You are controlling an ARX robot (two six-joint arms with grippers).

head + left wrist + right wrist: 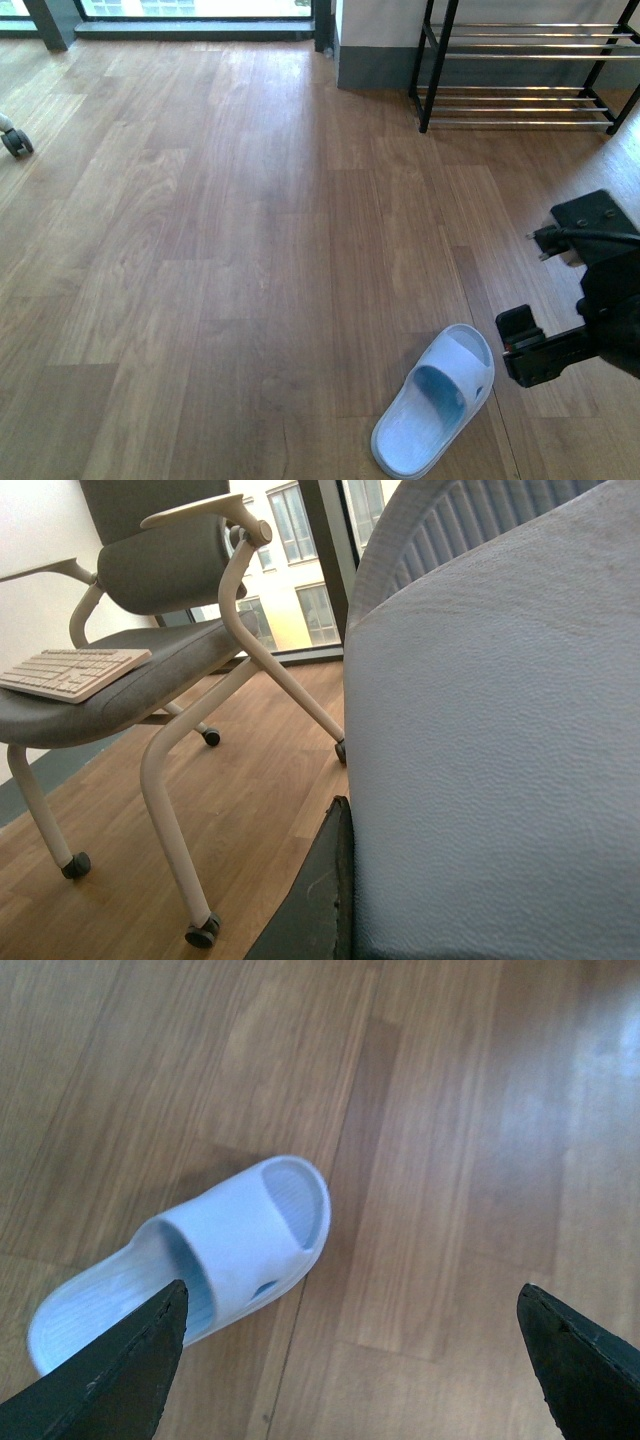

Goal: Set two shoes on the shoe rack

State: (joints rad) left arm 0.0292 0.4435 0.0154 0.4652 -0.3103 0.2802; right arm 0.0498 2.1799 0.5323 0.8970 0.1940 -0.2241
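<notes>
Front view: wooden floor (200, 250). One light-blue slide (435, 400) lies sole-down near the lower right, toe end pointing up and right. The shoe rack (510, 122) stands well apart from it at the far right, against a wall with a grey base (375, 65). The rack has a black frame and chrome bars. No shoe shows on the tiers in view, and its upper part is cut off by the frame edge. A chair caster (14, 141) sits at the far left edge and a window (190, 8) runs along the top.

The right hand (525, 345) hangs just beside the slide, on its right and not touching. Right wrist view: the two dark fingers (110, 1380) stand wide apart, with nothing between them but floor and the slide's toe end.

Left wrist view only: the left hand (345, 880) does not appear in the front view. A second slide (500, 760), pale blue with a ribbed edge, fills the picture's right half and lies flush against one dark finger (318, 905). The other finger is hidden behind it. The hand reads as closed on this slide. Beyond it is a wheeled chair (170, 570) with a keyboard (70, 670) on its seat. The keyboard does not show in the other views.
</notes>
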